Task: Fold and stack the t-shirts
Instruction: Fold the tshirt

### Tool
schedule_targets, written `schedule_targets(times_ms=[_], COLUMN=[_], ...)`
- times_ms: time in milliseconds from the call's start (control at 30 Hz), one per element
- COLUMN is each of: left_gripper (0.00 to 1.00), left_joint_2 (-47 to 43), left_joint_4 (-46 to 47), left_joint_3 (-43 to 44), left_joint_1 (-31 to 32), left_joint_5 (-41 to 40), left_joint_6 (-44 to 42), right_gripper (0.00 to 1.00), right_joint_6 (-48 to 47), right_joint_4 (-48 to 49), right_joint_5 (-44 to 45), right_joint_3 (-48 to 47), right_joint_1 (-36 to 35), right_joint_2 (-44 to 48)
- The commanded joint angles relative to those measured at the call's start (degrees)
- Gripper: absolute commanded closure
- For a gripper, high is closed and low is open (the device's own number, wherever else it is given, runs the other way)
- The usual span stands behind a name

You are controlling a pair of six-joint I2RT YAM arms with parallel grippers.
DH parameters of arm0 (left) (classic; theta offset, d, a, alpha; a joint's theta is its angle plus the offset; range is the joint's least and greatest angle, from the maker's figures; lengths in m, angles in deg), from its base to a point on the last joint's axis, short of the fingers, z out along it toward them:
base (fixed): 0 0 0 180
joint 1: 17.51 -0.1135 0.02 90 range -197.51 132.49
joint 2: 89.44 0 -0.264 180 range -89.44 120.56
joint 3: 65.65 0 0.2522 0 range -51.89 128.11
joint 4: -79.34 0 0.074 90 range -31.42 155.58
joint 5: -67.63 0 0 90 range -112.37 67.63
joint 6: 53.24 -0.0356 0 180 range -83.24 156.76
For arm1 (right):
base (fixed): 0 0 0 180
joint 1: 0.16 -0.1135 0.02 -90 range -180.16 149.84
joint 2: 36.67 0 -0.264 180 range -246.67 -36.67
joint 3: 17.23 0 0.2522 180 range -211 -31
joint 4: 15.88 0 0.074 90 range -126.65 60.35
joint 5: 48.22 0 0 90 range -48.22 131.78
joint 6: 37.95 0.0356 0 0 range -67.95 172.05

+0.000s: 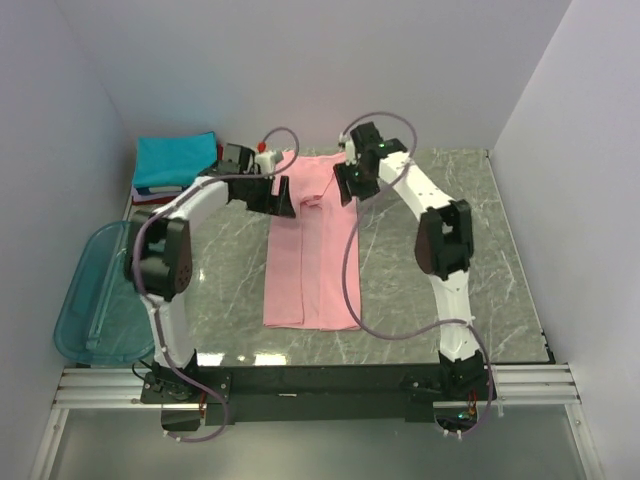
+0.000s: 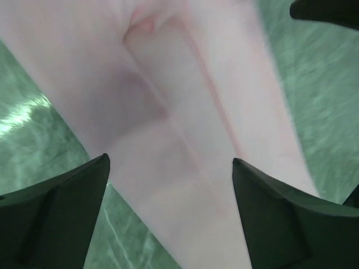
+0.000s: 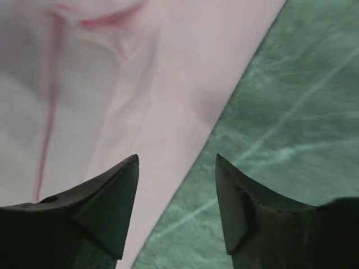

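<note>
Top external view — left end effector (image 1: 283,195) and right end effector (image 1: 346,184) hover, both spread and empty, above the folded pink t-shirt (image 1: 310,255) — collar toward the surface's (image 1: 450,200) far edge.

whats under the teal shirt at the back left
Under the teal shirt, red and white cloth edges peek out at its near left side. It covers the rest, so the number of pieces is hidden.
</note>
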Motion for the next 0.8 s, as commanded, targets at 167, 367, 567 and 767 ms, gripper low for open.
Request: schedule_targets(times_ms=[167,367,567,767], left_gripper=[0.01,0.01,0.01,0.04], left_joint_2=[-31.6,-47.5,-54.1,-64.2], left_joint_4=[6.2,9.7,-13.1,-16.5], left_joint_3=[-4.5,-14.9,-27.6,-48.4], left_joint_1=[-2.2,-1.9,-1.7,4.1], left_joint_5=[3.9,7.3,18.3,15.0], left_joint_6=[-12.6,-20.5,-48.6,-64.0], right_gripper=[0.31,0.26,0.25,0.28], right_joint_6=[-18.2,-35.4,-41.2,-41.6], right_joint_4=[7.1,7.5,7.6,9.2], right_joint_5=[6.7,12.5,4.5,0.0], right_joint_3=[8.8,25.7,46.6,66.1], right_joint_1=[-5.0,-15.3,-23.7,-29.3], right_joint_2=[34.5,50.2,61.5,63.7])
